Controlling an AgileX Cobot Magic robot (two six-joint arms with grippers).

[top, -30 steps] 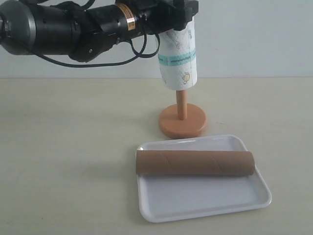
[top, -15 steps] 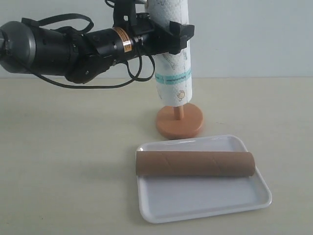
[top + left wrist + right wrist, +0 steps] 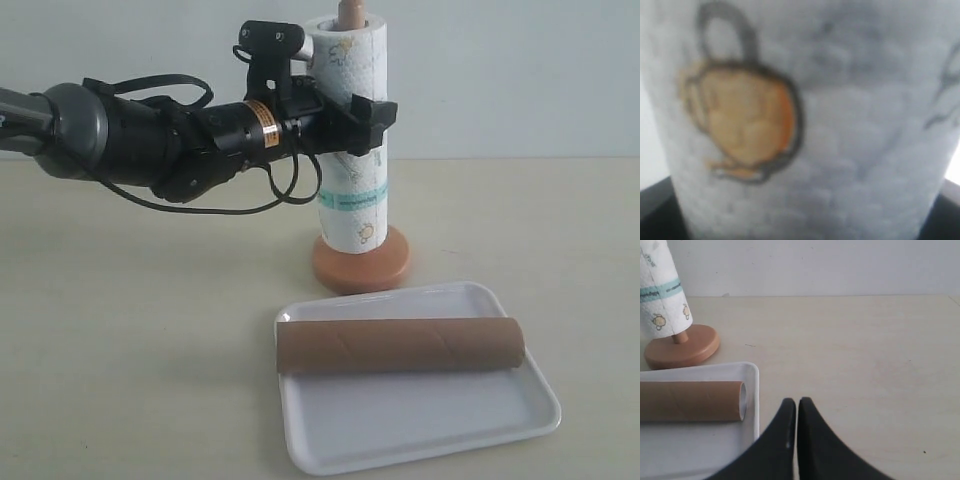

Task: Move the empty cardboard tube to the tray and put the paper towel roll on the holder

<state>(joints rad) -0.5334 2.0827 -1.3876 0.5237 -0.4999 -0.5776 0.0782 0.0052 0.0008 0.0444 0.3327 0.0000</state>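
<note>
The white paper towel roll [image 3: 352,190] stands upright over the holder [image 3: 362,262], whose pole tip [image 3: 349,12] pokes out above the roll's top. In the right wrist view a short piece of pole shows between the roll [image 3: 662,300] and the round base [image 3: 682,347]. My left gripper [image 3: 350,112] is shut on the roll's upper half; the left wrist view is filled by the roll's printed paper [image 3: 840,150]. The empty cardboard tube [image 3: 400,345] lies across the white tray [image 3: 420,430]. My right gripper [image 3: 797,402] hovers shut over the table beside the tray's rim [image 3: 754,390], holding nothing.
The black left arm [image 3: 150,140] with its cables reaches in from the left above the beige table [image 3: 130,330]. A pale wall stands behind the holder. The tray sits just in front of the holder's base.
The left gripper has lowered the towel roll down the pole, from hanging high above the base to close over it; the pole tip now shows above the roll. Tube and tray have shifted a little toward the front.
</note>
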